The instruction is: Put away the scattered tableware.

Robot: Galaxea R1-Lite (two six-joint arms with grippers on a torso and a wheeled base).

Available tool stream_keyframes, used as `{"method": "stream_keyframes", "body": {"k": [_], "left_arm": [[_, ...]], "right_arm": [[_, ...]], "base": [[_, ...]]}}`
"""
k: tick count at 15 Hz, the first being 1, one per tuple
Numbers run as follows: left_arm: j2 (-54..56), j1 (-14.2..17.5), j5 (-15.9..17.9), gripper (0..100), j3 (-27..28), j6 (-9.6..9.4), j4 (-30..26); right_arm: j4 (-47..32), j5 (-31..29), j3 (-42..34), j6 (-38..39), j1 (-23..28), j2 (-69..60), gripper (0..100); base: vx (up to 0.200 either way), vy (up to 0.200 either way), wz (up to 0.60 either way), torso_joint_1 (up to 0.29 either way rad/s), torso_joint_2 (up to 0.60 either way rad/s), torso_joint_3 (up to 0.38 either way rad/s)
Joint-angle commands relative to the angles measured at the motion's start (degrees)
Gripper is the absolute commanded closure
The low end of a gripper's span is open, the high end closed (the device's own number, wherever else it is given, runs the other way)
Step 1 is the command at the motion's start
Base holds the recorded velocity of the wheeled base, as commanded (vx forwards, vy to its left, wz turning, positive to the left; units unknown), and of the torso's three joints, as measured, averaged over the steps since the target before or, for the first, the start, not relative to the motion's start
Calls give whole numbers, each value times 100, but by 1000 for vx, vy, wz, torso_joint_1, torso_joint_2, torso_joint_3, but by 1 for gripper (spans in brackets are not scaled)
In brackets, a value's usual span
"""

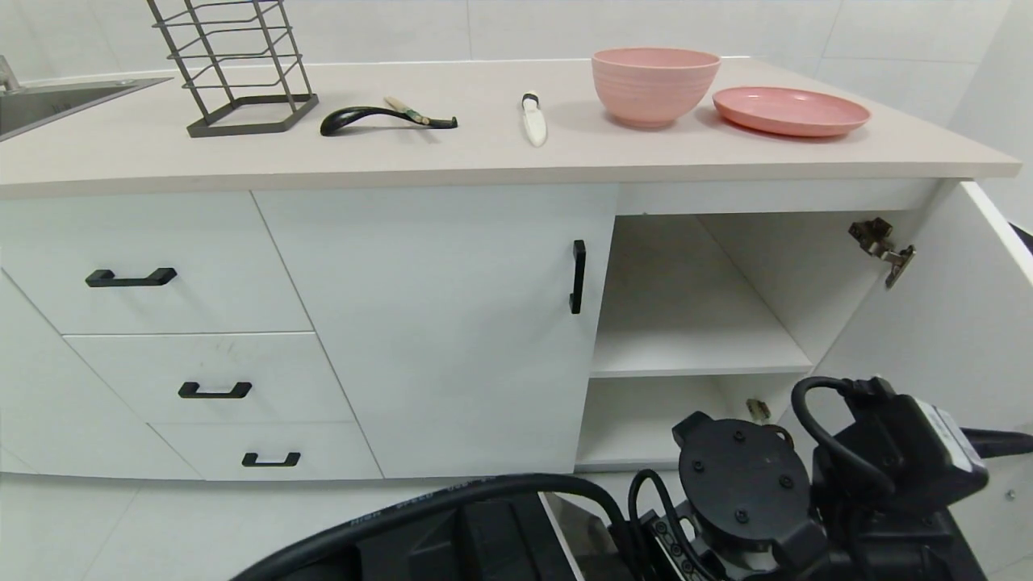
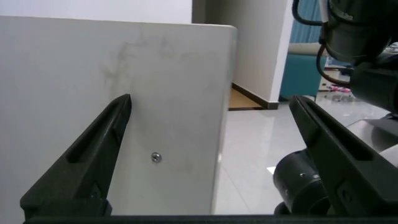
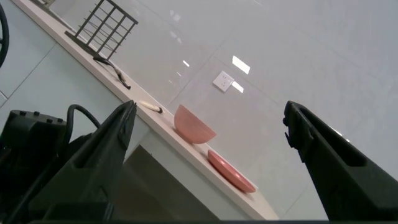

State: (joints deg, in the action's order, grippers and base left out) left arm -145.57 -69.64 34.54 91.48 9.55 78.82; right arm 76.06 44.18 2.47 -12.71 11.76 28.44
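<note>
The counter (image 1: 484, 153) runs across in front of me. Below it, on my right, the cabinet (image 1: 686, 339) stands with its door (image 1: 960, 323) swung wide. All the tableware lies on top. Past the wire rack (image 1: 242, 64), the pink bowl (image 1: 655, 85) sits just beside the pink plate (image 1: 791, 110), both above the open cabinet. A black ladle (image 1: 379, 119) lies near the rack, and a small white-handled utensil (image 1: 533, 119) lies between ladle and bowl. My left pincer (image 2: 210, 102) and right pincer (image 3: 210, 109) are both released, grasping nothing. I judge that storing hasn't begun. Next I should raise an arm to the bowl, take it by the rim, and lower it onto the shelf.
</note>
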Motion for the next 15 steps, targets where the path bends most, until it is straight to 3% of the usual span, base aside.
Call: {"method": "stream_keyframes", "body": {"k": [1, 7, 12, 15], "left_arm": [[-139, -93, 1, 0, 169, 3, -25], [-393, -313, 1, 0, 670, 47, -236], [-991, -506, 1, 0, 1962, 47, -860], [-1017, -541, 18, 0, 1979, 47, -807]], "right_arm": [[-390, 3, 16, 6, 36, -550, 0], [-592, 3, 69, 23, 45, -761, 0], [-583, 3, 69, 23, 80, -805, 0], [-601, 3, 69, 76, 80, -902, 0]], "base": [[0, 0, 0, 0, 0, 0], [0, 0, 0, 0, 0, 0], [0, 0, 0, 0, 0, 0], [0, 0, 0, 0, 0, 0]]}}
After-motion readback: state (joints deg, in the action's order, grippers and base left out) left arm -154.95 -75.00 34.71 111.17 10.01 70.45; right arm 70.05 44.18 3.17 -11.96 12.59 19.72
